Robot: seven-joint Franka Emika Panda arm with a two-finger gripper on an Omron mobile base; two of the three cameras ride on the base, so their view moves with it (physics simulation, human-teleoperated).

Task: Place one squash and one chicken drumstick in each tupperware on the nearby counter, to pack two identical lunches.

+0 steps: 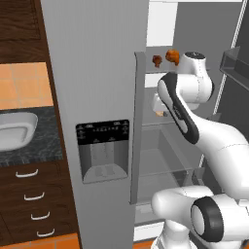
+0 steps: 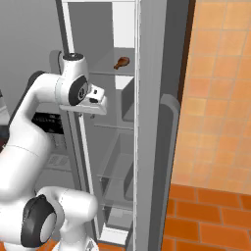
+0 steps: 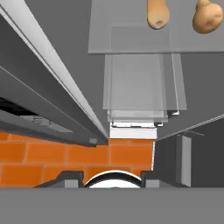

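Note:
Two chicken drumsticks (image 1: 156, 60) (image 1: 172, 56) lie on an upper shelf inside the open fridge; one drumstick (image 2: 121, 62) also appears in the right base view. The two drumsticks (image 3: 157, 13) (image 3: 206, 16) rest on a glass shelf (image 3: 131, 39) at the top of the hand view, well away from the fingertips. My gripper (image 3: 111, 177) is inside the fridge below the drumstick shelf, jaws apart with nothing between them; it also appears as the hand (image 2: 97, 98) in the right base view. One tupperware (image 1: 14, 127) sits on the counter (image 1: 29, 151) at far left.
The grey fridge door with its dispenser panel (image 1: 103, 151) stands between the arm and the counter. The other door (image 2: 152, 122) hangs open on the right. More glass shelves (image 3: 140, 96) stack lower down. Orange floor tiles (image 3: 65, 157) lie below. Drawers (image 1: 29, 194) sit under the counter.

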